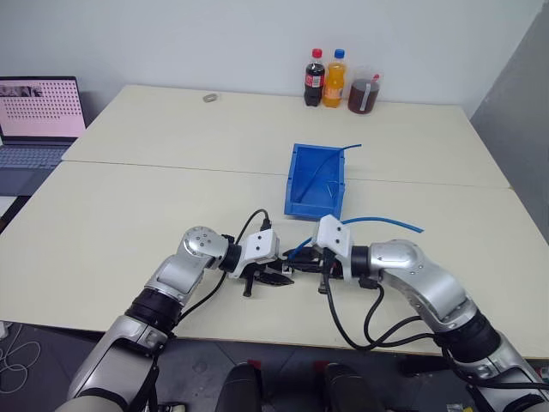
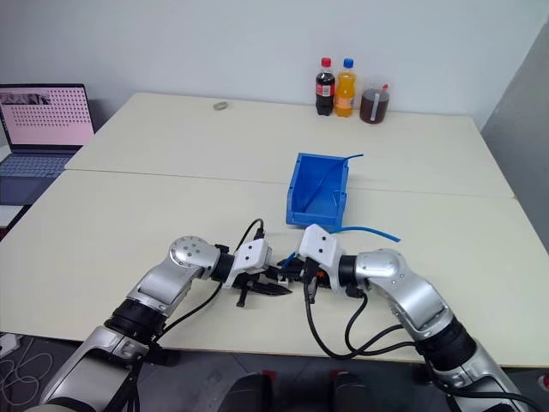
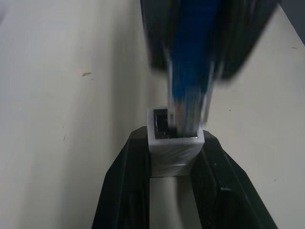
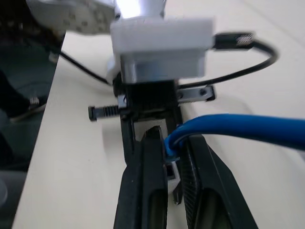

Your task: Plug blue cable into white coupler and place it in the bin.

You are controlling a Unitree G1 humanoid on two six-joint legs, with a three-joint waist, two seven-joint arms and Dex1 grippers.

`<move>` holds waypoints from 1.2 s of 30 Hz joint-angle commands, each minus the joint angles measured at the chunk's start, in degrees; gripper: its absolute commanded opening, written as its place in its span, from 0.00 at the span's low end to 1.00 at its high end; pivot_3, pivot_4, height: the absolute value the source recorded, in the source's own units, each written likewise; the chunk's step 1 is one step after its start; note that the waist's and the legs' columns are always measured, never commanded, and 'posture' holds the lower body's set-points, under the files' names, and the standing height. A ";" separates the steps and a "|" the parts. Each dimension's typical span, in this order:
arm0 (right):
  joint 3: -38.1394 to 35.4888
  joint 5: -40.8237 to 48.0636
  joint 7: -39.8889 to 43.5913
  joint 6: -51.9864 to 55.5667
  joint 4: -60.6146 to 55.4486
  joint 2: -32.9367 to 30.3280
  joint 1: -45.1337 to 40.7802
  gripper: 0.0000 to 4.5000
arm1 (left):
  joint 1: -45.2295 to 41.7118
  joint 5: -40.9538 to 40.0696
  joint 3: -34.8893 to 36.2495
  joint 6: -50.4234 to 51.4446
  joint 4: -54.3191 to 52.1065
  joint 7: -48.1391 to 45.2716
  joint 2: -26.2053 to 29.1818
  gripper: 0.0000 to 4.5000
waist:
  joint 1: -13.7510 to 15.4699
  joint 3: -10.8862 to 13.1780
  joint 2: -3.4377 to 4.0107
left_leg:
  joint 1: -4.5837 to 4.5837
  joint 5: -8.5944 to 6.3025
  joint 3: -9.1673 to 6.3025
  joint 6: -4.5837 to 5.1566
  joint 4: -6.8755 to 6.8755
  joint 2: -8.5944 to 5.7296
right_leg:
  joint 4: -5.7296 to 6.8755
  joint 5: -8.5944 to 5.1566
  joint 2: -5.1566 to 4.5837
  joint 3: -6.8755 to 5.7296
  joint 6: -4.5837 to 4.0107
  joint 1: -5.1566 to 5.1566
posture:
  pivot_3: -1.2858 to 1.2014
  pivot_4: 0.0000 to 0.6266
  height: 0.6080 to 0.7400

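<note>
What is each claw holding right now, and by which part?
Left claw clamps the white coupler by its sides; right claw pinches the blue cable just behind its plug.

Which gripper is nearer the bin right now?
Right. The right gripper, shut on the cable, sits just in front of the bin; the left gripper, shut on the coupler, is farther to the bin's left.

Right gripper [image 4: 172, 164] clamped on blue cable [image 4: 228, 126]; left gripper [image 4: 150, 112] facing it.

bin [image 1: 316, 178] ahead — bare table [image 1: 129, 215] leftward
</note>
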 commanded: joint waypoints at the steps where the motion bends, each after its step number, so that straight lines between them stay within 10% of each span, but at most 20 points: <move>1: 0.53 -2.62 1.63 -2.45 1.03 0.17 -1.41 0.02 | 0.33 2.08 -1.09 -0.26 1.32 -0.31 0.06 0.18 | -0.03 -0.01 0.00 | 0.00 0.00 -0.01 0.00 0.00 0.00 | 0.00 0.00 0.00 -0.01 0.00 0.02 | 0.52 0.24 1.00; 36: 4.82 -9.61 8.68 1.41 3.17 1.53 -6.74 0.02 | 0.41 3.44 -1.50 -2.77 3.10 0.05 -0.19 0.18 | -0.13 -0.15 0.04 | 0.21 0.01 0.01 0.01 0.08 0.01 | 0.40 -0.03 0.01 0.02 -0.05 0.04 | 0.52 0.24 1.00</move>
